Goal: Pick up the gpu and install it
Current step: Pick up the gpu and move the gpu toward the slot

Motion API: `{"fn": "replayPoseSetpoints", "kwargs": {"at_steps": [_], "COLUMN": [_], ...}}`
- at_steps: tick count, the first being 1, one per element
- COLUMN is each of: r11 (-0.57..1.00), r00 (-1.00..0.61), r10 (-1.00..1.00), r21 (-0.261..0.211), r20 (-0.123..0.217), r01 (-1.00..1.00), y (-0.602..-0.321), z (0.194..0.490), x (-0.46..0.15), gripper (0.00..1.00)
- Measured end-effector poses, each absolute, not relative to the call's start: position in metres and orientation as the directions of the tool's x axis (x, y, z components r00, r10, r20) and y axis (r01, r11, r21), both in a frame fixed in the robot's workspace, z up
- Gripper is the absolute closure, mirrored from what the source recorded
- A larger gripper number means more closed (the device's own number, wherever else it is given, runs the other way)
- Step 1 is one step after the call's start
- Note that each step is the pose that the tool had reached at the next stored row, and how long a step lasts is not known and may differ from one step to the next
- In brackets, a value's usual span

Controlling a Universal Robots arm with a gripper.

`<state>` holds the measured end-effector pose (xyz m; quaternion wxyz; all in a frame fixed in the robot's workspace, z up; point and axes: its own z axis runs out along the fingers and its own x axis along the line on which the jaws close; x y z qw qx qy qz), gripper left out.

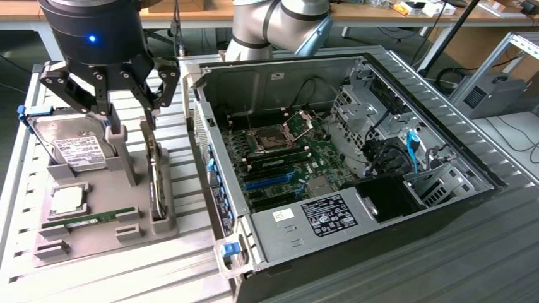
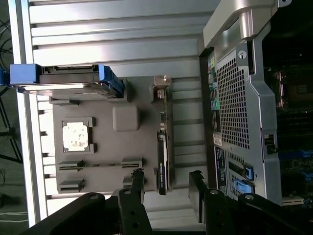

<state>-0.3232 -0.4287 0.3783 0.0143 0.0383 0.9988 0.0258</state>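
Observation:
The gpu [image 1: 156, 173] stands on its edge in a slot of the grey parts holder [image 1: 93, 237], to the exterior view's left of the open computer case [image 1: 337, 214]. My gripper [image 1: 130, 113] hangs open well above the card and holds nothing. In the wrist view the gpu [image 2: 162, 152] is a thin dark strip seen edge-on. It runs between the two black fingers [image 2: 137, 183], so my gripper [image 2: 166, 183] is lined up over it. The motherboard [image 1: 278, 158] lies exposed inside the case, with a blue card slot [image 1: 269, 182].
On the holder are a silver hard drive [image 1: 72, 148] in a blue bracket, a square processor [image 1: 67, 199] and a slim green memory stick [image 1: 88, 219]. The case wall [image 2: 234, 107] rises close beside the holder. Cables and drive cages [image 1: 396, 151] fill the case's far side.

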Motion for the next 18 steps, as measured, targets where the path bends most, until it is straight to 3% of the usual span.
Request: {"fn": "replayPoseSetpoints", "kwargs": {"at_steps": [18], "r11": [0.996], "r00": [-0.997], "r10": [0.077], "r21": [0.054], "r20": [-0.027], "r01": [0.076], "y": [-0.429], "z": [0.353], "x": [-0.323], "gripper": [0.50]}}
